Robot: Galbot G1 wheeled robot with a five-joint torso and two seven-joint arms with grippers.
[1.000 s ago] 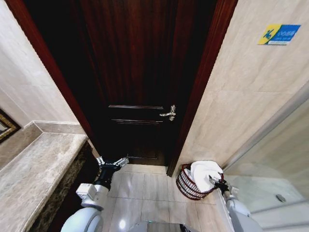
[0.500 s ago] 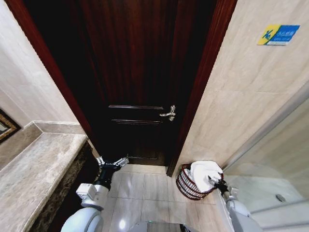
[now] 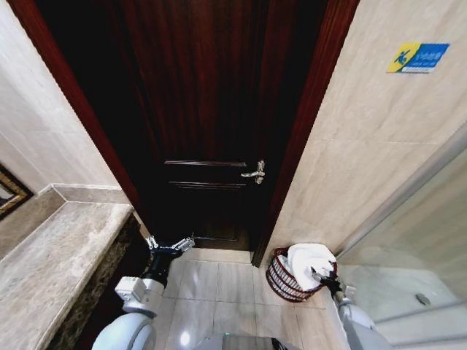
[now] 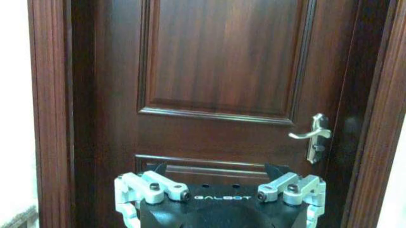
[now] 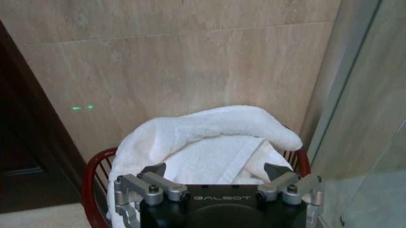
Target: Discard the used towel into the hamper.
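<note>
Both hands marked GALBOT | right hand (image 5: 216,171) open | towel (image 5: 209,142) in hamper (image 5: 95,180)

Fluffy white terry towel (image 5: 209,142) in hamper (image 3: 281,275) of thin, glossy reddish-brown ribs. Polished dark wood door (image 3: 211,109), shiny metal handle (image 3: 255,172). Smooth glossy beige wall tiles (image 3: 372,146); veined polished stone counter (image 3: 51,255), lower left.

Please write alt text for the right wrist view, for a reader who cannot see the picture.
A white towel lies heaped in the dark red wire hamper, spilling over its rim. The right gripper, open and empty, is just in front of it. A beige tiled wall stands behind.
</note>
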